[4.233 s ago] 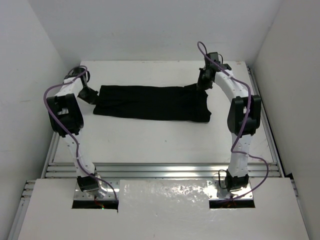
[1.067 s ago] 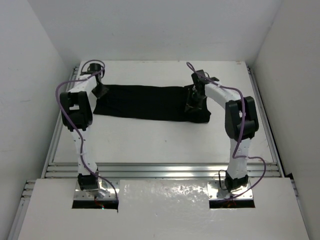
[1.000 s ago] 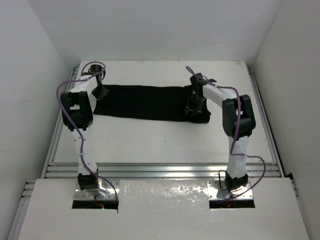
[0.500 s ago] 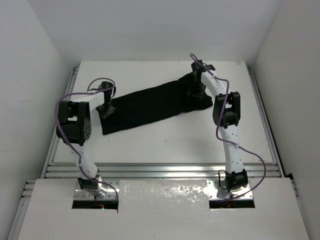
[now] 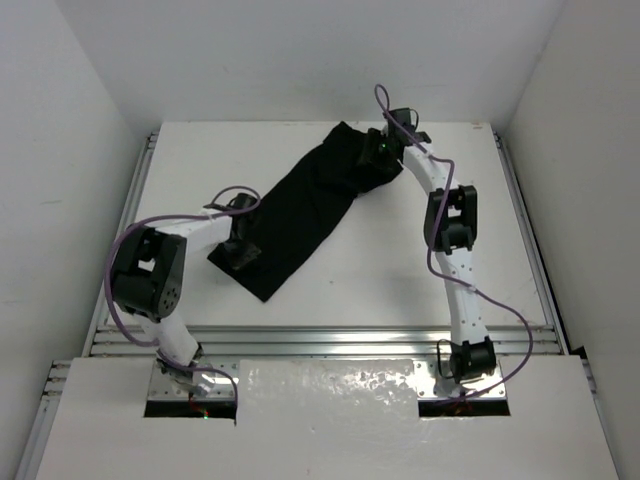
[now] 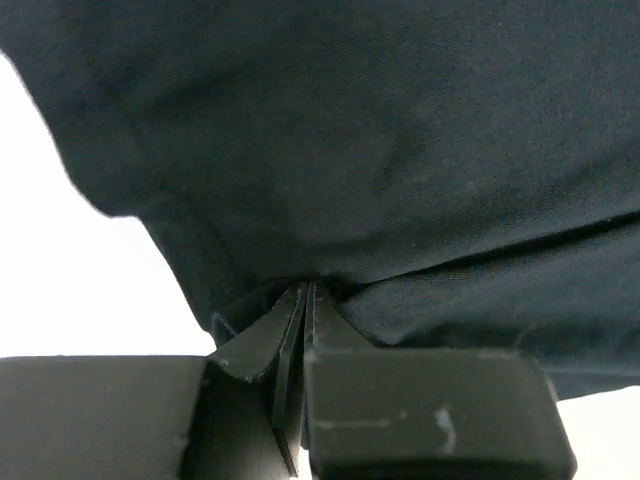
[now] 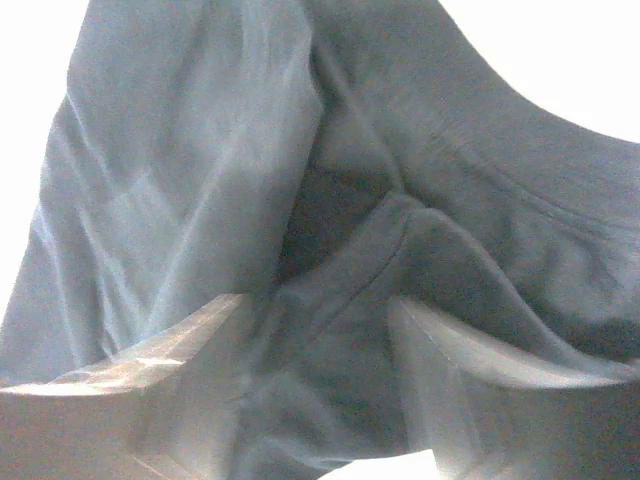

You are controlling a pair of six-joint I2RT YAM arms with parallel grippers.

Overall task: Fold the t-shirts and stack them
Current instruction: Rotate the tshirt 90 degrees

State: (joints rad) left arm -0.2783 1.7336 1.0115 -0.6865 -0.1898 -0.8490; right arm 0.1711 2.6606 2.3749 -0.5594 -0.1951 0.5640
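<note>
Black t-shirt (image 5: pixel 300 210) is stretched out as a long diagonal strip on the white surface (image 5: pixel 390 260), running from the far side near the middle-right down toward the near left. Left gripper (image 5: pixel 240 252) has the near-left end. In the left wrist view its fingers (image 6: pixel 260 340) are pinched tight together on a fold of the cloth. Right gripper (image 5: pixel 383 150) is at the far end, where the fabric bunches up. Its wrist view shows a thick wad of shirt loose between the two open fingers (image 7: pixel 170 380), with creases fanning out from there.
</note>
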